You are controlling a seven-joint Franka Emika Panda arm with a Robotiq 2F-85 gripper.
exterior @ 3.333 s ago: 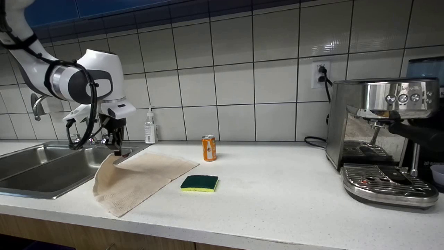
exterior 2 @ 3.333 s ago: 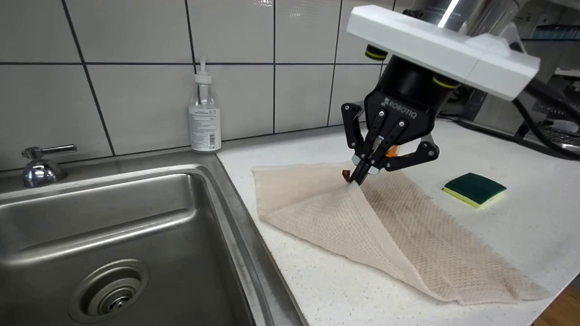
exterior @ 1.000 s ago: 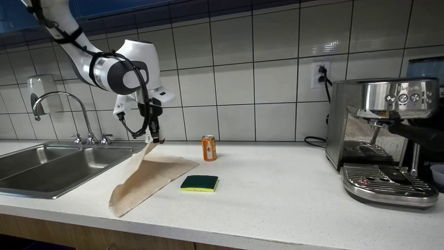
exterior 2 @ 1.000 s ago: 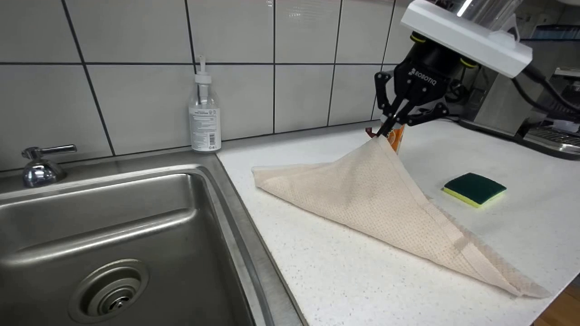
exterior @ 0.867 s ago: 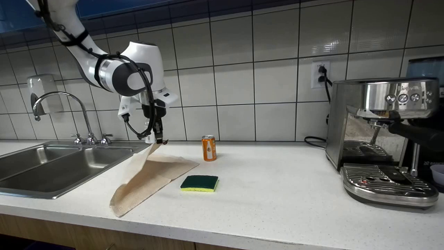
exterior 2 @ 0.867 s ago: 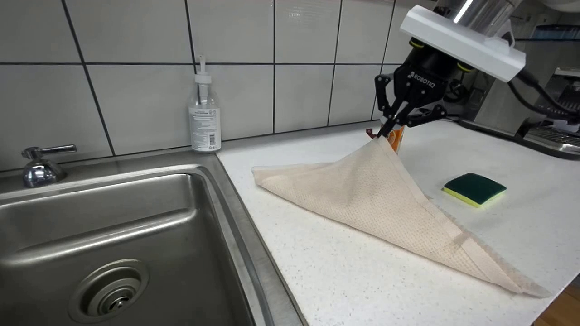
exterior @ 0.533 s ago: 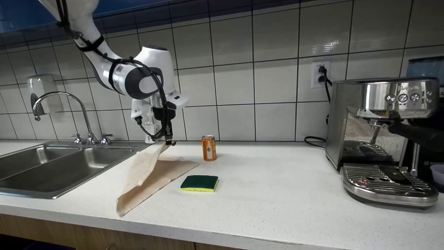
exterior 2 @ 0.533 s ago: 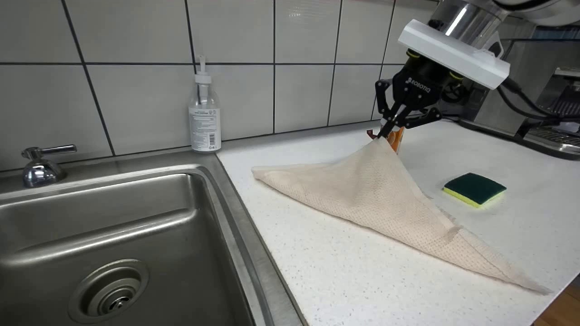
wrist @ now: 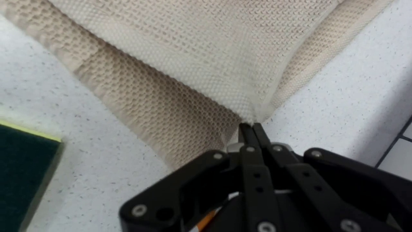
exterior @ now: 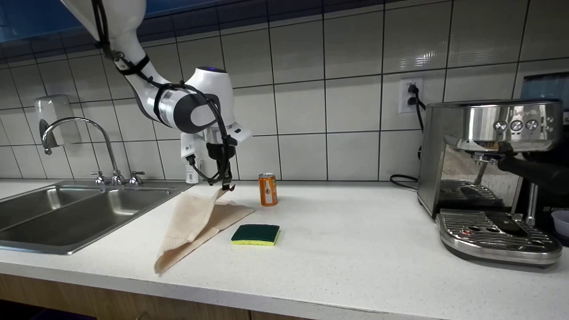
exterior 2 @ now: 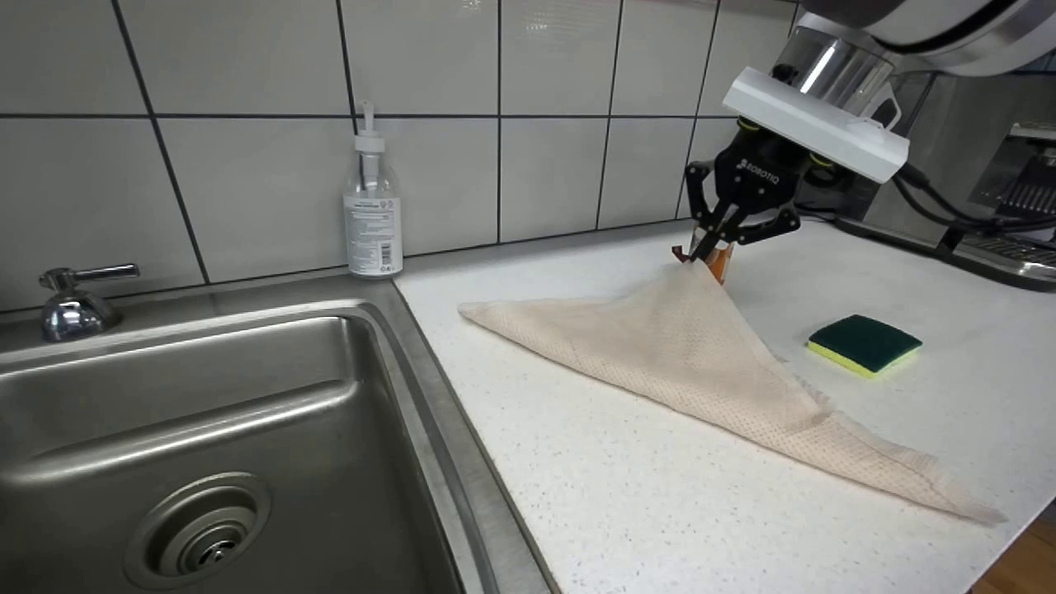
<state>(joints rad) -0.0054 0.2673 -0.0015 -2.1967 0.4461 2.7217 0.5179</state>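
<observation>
My gripper (exterior: 226,186) is shut on one corner of a beige woven towel (exterior: 191,222). In an exterior view the gripper (exterior 2: 697,256) holds that corner a little above the counter. The towel (exterior 2: 693,355) is folded over diagonally, its raised layer slanting up to the fingertips. A small dark reddish-brown piece (exterior 2: 679,254) sticks out beside the fingertips. In the wrist view the corner of the towel (wrist: 206,54) is pinched between the closed fingertips (wrist: 252,125), with the lower layer showing beneath. An orange can (exterior: 268,191) stands just beyond the gripper. A green and yellow sponge (exterior: 255,234) lies beside the towel.
A steel sink (exterior 2: 412,412) with a faucet (exterior: 84,119) lies on the towel's other side. A clear pump bottle (exterior 2: 373,214) stands by the tiled wall. A coffee machine (exterior: 489,133) stands at the far end of the white counter (exterior: 355,249).
The gripper has carried the towel corner away from the sink toward the can, folding the towel over. It rose at first and has come down slightly in the last half second. Can and sponge have not moved.
</observation>
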